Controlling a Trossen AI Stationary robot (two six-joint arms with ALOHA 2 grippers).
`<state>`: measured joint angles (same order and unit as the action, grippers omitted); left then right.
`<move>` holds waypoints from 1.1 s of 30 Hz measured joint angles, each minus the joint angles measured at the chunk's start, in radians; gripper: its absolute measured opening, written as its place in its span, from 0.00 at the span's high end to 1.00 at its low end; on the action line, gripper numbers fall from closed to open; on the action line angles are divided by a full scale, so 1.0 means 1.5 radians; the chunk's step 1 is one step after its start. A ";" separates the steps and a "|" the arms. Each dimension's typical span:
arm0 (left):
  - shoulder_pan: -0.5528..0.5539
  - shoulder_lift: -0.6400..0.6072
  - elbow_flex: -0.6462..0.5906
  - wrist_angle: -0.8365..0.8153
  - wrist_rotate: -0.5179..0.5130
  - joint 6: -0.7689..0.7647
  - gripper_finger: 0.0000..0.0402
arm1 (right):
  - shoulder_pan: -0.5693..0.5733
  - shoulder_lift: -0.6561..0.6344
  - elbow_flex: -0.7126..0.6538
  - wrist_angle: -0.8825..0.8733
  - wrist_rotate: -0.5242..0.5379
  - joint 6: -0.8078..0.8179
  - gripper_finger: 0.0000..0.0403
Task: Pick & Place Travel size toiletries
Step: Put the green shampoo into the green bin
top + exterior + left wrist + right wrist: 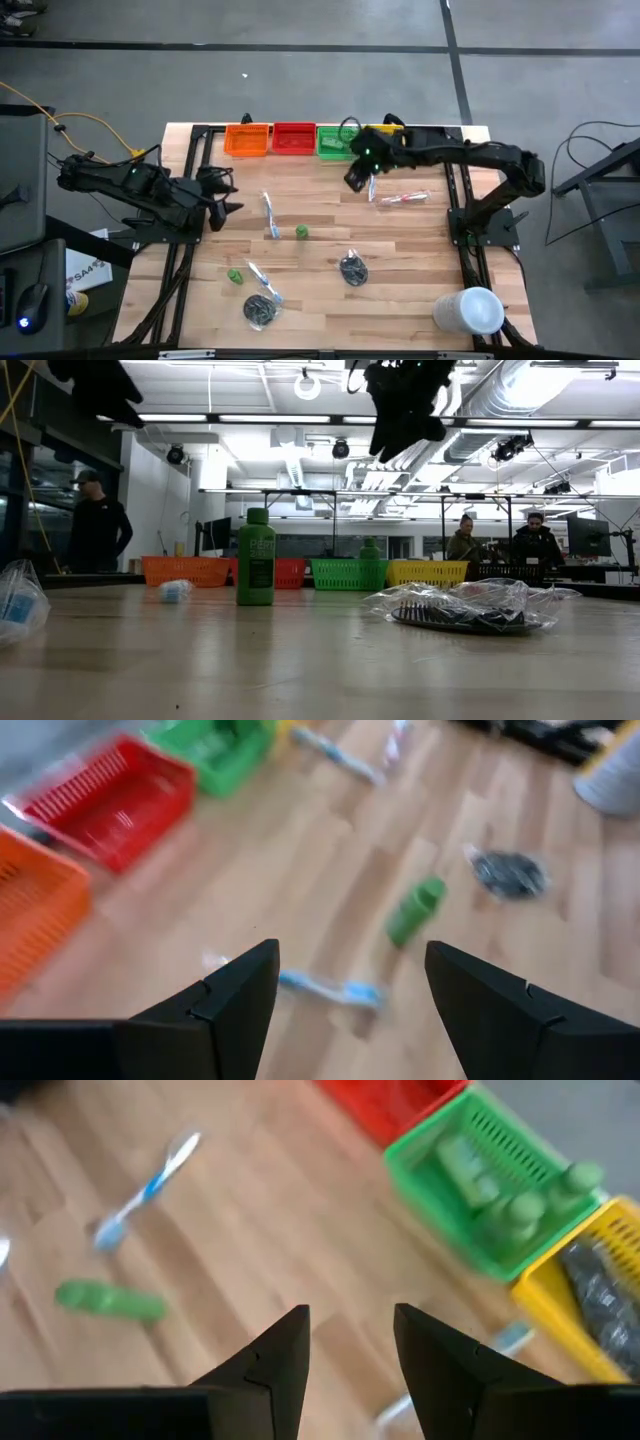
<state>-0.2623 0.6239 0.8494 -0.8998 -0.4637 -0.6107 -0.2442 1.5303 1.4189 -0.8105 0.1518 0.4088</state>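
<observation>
The worktop (pixel 400 280) is being left strewn with toiletries: bagged combs (pixel 352 268), toothbrushes (pixel 270 215) and green bottles (pixel 302 232) across its middle and near side. The right claw (pixel 356 178), released and empty, is being held above the far side beside the green bin (pixel 334 141); the left claw (pixel 222 196), also released, is being held at the left edge. A slip is being risked if a crinkly bag is pinched instead of its contents.
</observation>
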 joint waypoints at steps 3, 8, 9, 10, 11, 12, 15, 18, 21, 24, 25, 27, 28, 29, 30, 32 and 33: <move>0.000 0.013 0.000 -0.022 0.059 -0.032 0.38 | 0.050 0.000 -0.001 -0.023 0.006 0.033 0.65; 0.000 0.057 0.000 -0.052 0.131 -0.032 0.38 | 0.131 0.000 -0.001 -0.020 0.030 0.075 0.65; 0.000 0.067 0.000 -0.063 0.149 -0.032 0.38 | 0.144 0.000 -0.001 -0.020 0.031 0.087 0.65; 0.000 0.078 0.000 -0.074 0.169 -0.032 0.38 | 0.156 0.000 -0.001 -0.020 0.032 0.099 0.65; 0.000 0.090 0.000 -0.084 0.194 -0.032 0.38 | 0.168 0.000 -0.002 -0.017 0.033 0.112 0.65; 0.000 0.102 0.000 -0.094 0.220 -0.035 0.38 | 0.178 0.000 -0.006 -0.015 0.034 0.124 0.65; 0.000 0.137 0.000 -0.134 0.325 -0.118 0.38 | 0.205 0.000 -0.022 -0.021 0.047 0.167 0.65; 0.000 0.171 0.000 -0.158 0.395 -0.278 0.38 | 0.227 0.000 -0.034 -0.022 0.058 0.201 0.65; -0.002 0.203 0.000 -0.148 0.419 -0.413 0.38 | 0.245 0.000 -0.041 -0.015 0.076 0.224 0.65; -0.020 0.227 0.000 -0.118 0.426 -0.463 0.38 | 0.255 0.001 -0.042 -0.014 0.103 0.233 0.65; -0.025 0.236 0.000 -0.111 0.423 -0.478 0.38 | 0.258 0.001 -0.042 -0.014 0.110 0.233 0.65; -0.032 0.255 0.000 -0.112 0.422 -0.513 0.38 | 0.262 0.001 -0.042 -0.016 0.111 0.232 0.65; -0.036 0.265 0.000 -0.116 0.423 -0.533 0.38 | 0.264 0.001 -0.042 -0.018 0.109 0.232 0.65; -0.042 0.277 0.000 -0.118 0.424 -0.554 0.38 | 0.268 0.001 -0.042 -0.021 0.108 0.232 0.65; -0.050 0.288 0.000 -0.115 0.427 -0.574 0.38 | 0.272 0.001 -0.042 -0.023 0.108 0.230 0.65; -0.065 0.306 0.000 -0.100 0.441 -0.610 0.38 | 0.279 0.001 -0.041 -0.027 0.107 0.214 0.65; -0.071 0.316 0.000 -0.093 0.446 -0.626 0.38 | 0.282 0.001 -0.041 -0.031 0.107 0.205 0.65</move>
<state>-0.3685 1.0981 0.8494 -1.0399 0.2049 -1.5499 0.1787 1.5311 1.3567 -0.8564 0.3126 0.7164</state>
